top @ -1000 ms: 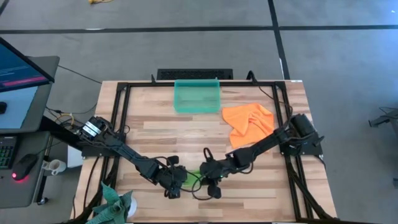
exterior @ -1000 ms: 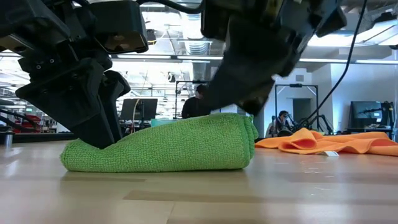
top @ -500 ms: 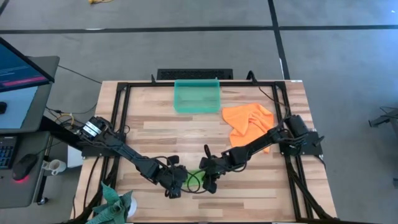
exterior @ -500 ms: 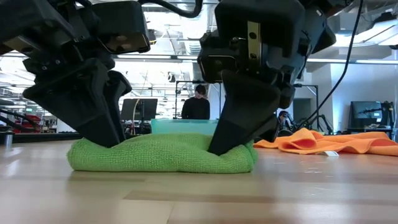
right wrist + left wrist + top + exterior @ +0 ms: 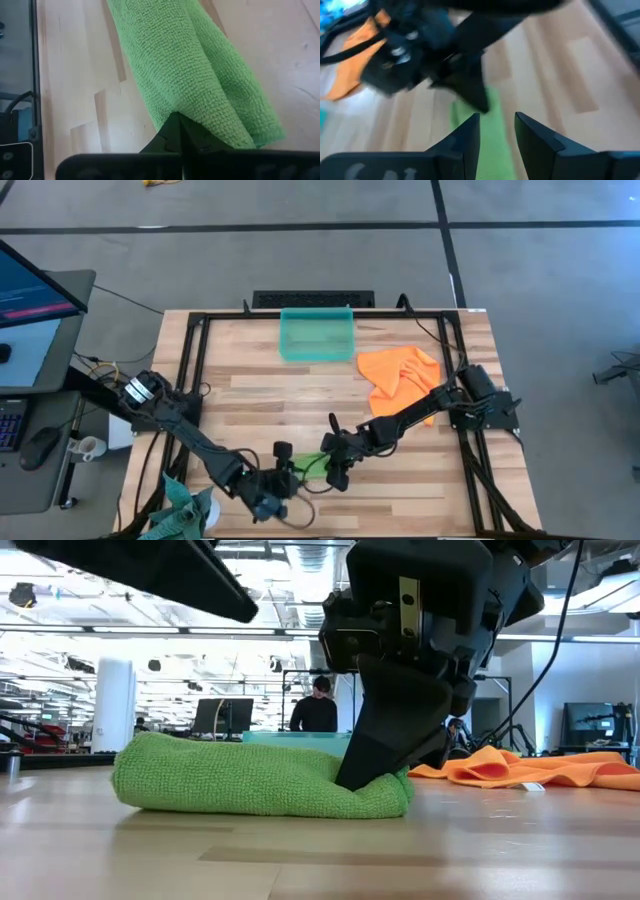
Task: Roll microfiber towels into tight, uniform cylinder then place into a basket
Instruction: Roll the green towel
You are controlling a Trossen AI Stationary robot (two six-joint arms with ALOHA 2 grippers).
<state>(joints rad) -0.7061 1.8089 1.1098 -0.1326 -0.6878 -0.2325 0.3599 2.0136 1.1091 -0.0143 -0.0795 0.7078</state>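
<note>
Beneath my arms the worktop (image 5: 260,390) is broad bare wood, with the basket (image 5: 317,335) well beyond my right pincer (image 5: 352,778) at the far edge and the orange towel (image 5: 400,378) lying loose between them, off to the side. Right under that pincer lies the green towel (image 5: 235,778), a soft, light, half-flattened roll; my closed tips pinch a fold at one end of it. My left pincer (image 5: 496,131) hangs above the other end, parted and empty. I judge the cloth limp and springy, likely to unroll, so I would grip both ends low, across the layers.
</note>
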